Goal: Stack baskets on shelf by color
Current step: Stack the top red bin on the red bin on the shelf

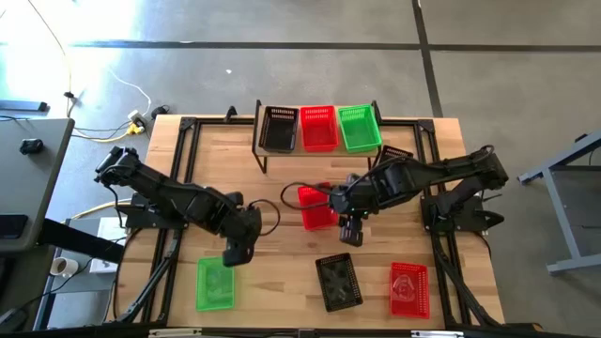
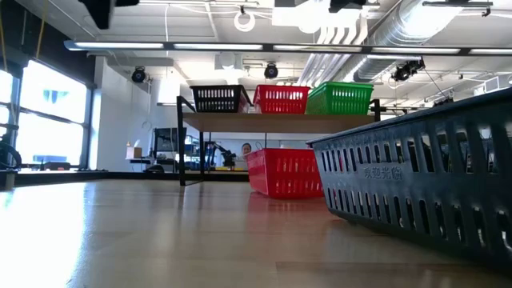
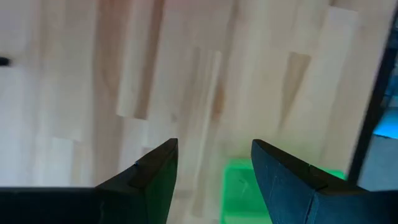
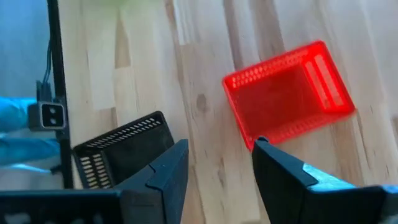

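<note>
The shelf (image 1: 319, 150) stands at the table's far side and carries a black basket (image 1: 278, 129), a red basket (image 1: 318, 128) and a green basket (image 1: 359, 128) side by side, also seen in the low view (image 2: 218, 98) (image 2: 282, 99) (image 2: 340, 98). On the table lie a red basket (image 1: 316, 207), a green basket (image 1: 215, 284), a black basket (image 1: 338, 282) and another red basket (image 1: 408, 288). My left gripper (image 1: 237, 252) hangs open just beyond the green basket's far edge (image 3: 245, 183). My right gripper (image 1: 350, 233) is open above bare table between the middle red basket and the black basket.
The table's black frame rails (image 1: 183, 150) run along its edges. The right wrist view shows a red basket (image 4: 289, 93) and a black basket (image 4: 124, 155) on the wood ahead of the fingers. Bare wood lies at the table's left centre (image 1: 216, 178).
</note>
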